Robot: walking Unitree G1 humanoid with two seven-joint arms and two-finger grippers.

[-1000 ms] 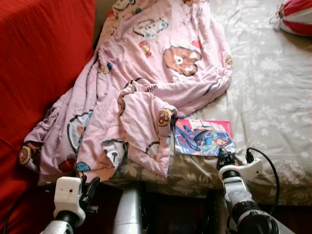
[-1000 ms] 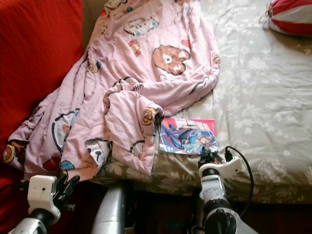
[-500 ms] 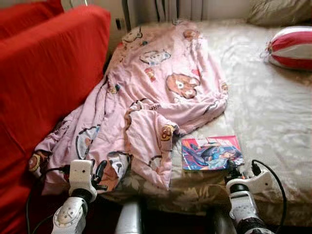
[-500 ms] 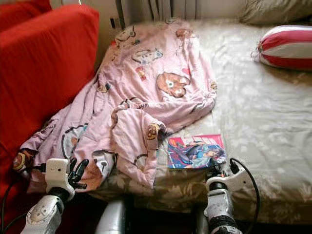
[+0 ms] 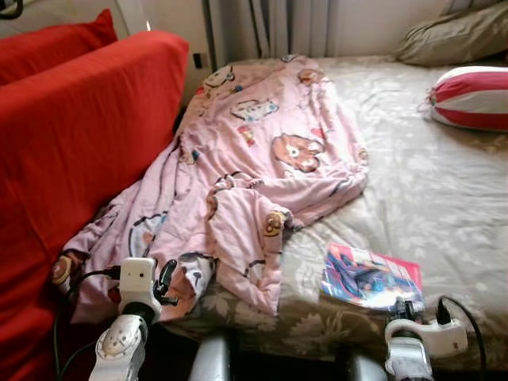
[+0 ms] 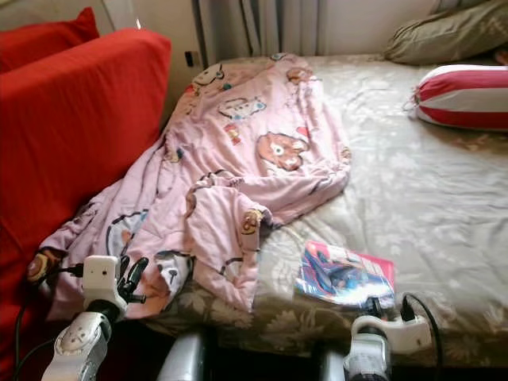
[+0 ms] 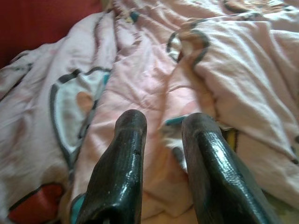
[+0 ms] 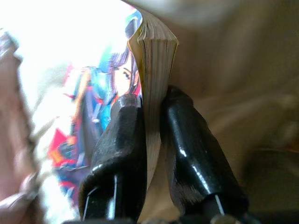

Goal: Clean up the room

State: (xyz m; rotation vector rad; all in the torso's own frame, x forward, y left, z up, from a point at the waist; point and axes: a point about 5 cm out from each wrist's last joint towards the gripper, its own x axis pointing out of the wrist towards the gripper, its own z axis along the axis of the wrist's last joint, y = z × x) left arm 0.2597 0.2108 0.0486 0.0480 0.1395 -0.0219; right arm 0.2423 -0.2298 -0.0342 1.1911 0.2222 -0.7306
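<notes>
Now that the head camera has tipped up since half a second ago, we see more of the room, and the comic book (image 5: 371, 277) lies askew near the bed's front edge where it lay square a moment back: we read that as our right hand (image 8: 152, 140) having started to drag or lift it. In the right wrist view our two black fingers (image 8: 120, 135) are clamped on the book's page edge, the pages fanned just above them, the cover art bright and washed out beyond. So the grip looks made, and tidying the book off the bed seems under way; where it should go we cannot judge. Our left hand (image 7: 161, 140) hovers low at the hanging corner of the pink blanket (image 5: 254, 167), fingers parted with cloth showing between them, gripping nothing; whether the tips touch the fabric we cannot tell. From the head views the right hand itself is mostly hidden behind its white wrist housing (image 5: 425, 340) at the frame's bottom edge. Farther on, the blanket sprawls crumpled from the bed's front edge up toward the curtains, partly slumped against the red sofa (image 5: 71, 159) on our left. The floral bed sheet (image 5: 444, 190) lies bare to the right. A red-and-white striped cushion (image 5: 472, 97) sits far right, cut off by the frame, with a drab pillow (image 5: 452, 36) behind it.
</notes>
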